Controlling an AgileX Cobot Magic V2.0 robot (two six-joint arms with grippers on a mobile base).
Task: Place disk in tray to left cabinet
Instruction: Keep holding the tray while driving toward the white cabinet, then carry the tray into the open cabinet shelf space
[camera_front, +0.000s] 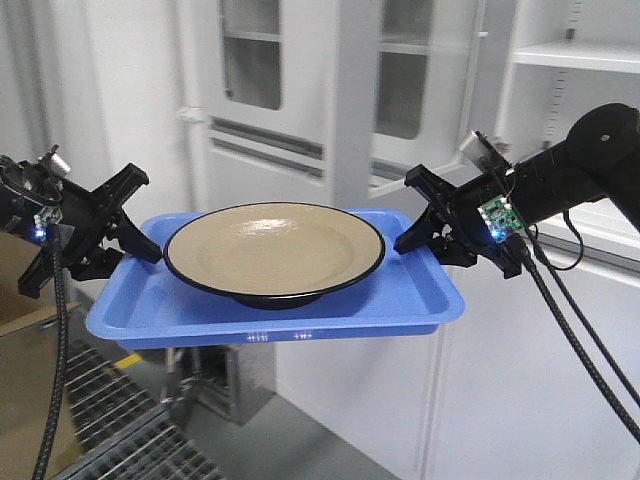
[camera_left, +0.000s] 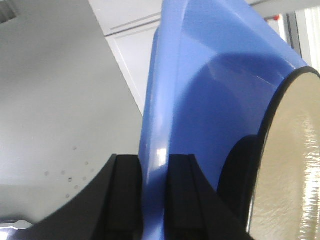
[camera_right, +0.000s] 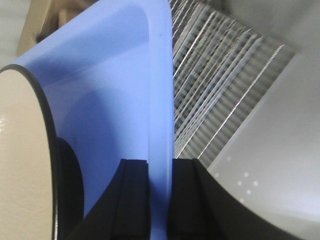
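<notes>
The blue tray (camera_front: 400, 300) hangs level in the air between my two arms, and the tan disk (camera_front: 272, 248) with its black rim lies in its middle. My left gripper (camera_front: 140, 245) is shut on the tray's left rim, and my right gripper (camera_front: 415, 232) is shut on its right rim. In the left wrist view the tray rim (camera_left: 155, 170) runs between my left gripper (camera_left: 154, 200) pads, with the disk (camera_left: 295, 165) at right. In the right wrist view the tray rim (camera_right: 161, 125) sits between my right gripper (camera_right: 159, 200) pads, the disk (camera_right: 22, 160) at left. A grey-white cabinet (camera_front: 570, 60) with a shelf stands behind at right.
White cupboard doors with glass panes (camera_front: 330, 90) stand close behind the tray. A metal floor grating (camera_front: 110, 420) lies below at left, next to a brown cardboard box (camera_front: 20, 350). A low white counter front (camera_front: 500, 380) fills the lower right.
</notes>
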